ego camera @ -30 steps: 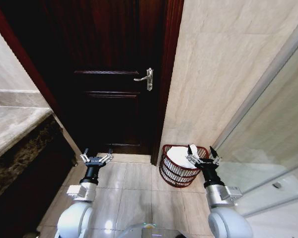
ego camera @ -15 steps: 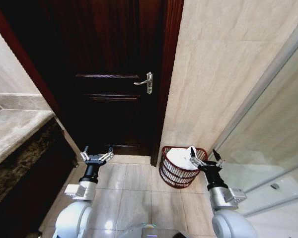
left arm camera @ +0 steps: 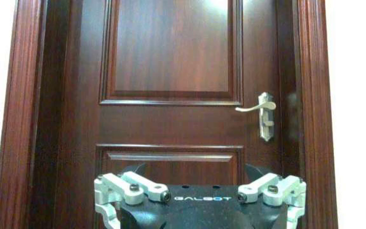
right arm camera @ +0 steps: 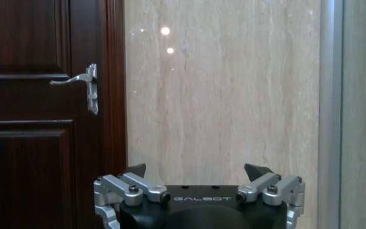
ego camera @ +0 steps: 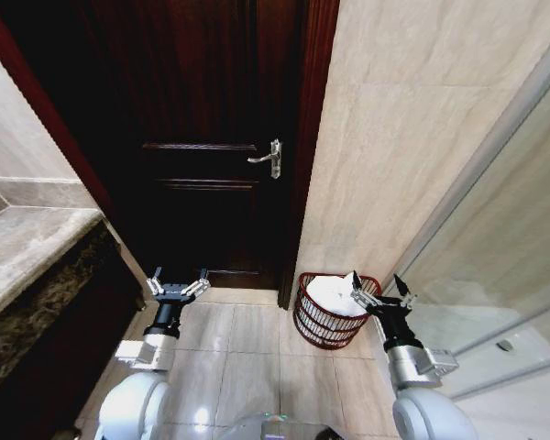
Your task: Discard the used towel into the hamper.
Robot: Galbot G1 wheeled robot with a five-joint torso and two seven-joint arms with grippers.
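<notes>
I judge the drop itself done: the white towel (ego camera: 335, 293) lies bundled inside the hamper (ego camera: 323, 328), which stands on the floor tiles against the wall, beside the dark door (ego camera: 211, 147). To finish well, I would lift the right pincer (ego camera: 382, 292) straight away, so no finger catches the wire rim or drags the cloth out. That pincer hangs released and empty just beside the hamper's rim on the right, near the towel. My left pincer (ego camera: 176, 284), also spread and empty, idles well apart, low before the door.
</notes>
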